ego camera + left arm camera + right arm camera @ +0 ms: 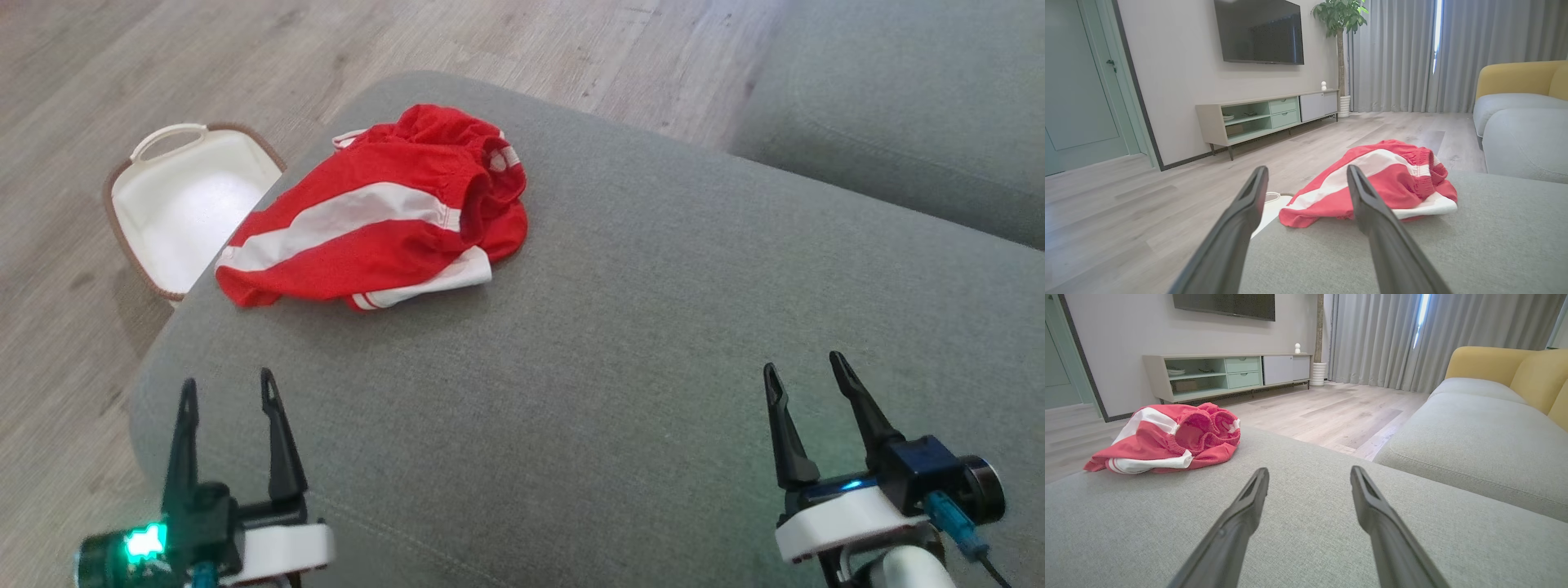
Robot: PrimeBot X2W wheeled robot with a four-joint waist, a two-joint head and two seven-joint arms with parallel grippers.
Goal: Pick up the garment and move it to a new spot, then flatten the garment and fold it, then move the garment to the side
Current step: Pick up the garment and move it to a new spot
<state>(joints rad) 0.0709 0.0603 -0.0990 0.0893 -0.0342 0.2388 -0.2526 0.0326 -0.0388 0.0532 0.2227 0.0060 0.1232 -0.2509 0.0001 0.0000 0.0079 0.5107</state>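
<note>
Living room bits first: pale wood floor (98, 65), wall-mounted TV (1259, 30) over a low cabinet (1257, 116) with mint drawers, potted plant (1339, 16) beside grey curtains (1392, 53), yellow-backed sofa (1474, 428) off to the right. Up front, big grey cushion (653, 327) as the work surface. Red garment (375, 220) with white stripes, looks like shorts, lying crumpled near the cushion's far left edge, elastic waistband bunched up on its right side, left corner right at the edge. Just past that edge, down on the floor, white basket (188, 212) with a brown rim, partly hidden behind the cushion. Left gripper (228, 380) at the lower left of the head view, fingers spread wide with nothing between them, hovering over the near left corner of the cushion, well short of the garment. From its wrist cam, garment straight ahead, just past the 2 fingertips. Right gripper (803, 363) at the lower right, also spread wide and empty, over bare grey fabric, well apart from the garment, with the red heap off to the upper left in that wrist view. Can't tell whether either gripper actually touches the cushion.
</note>
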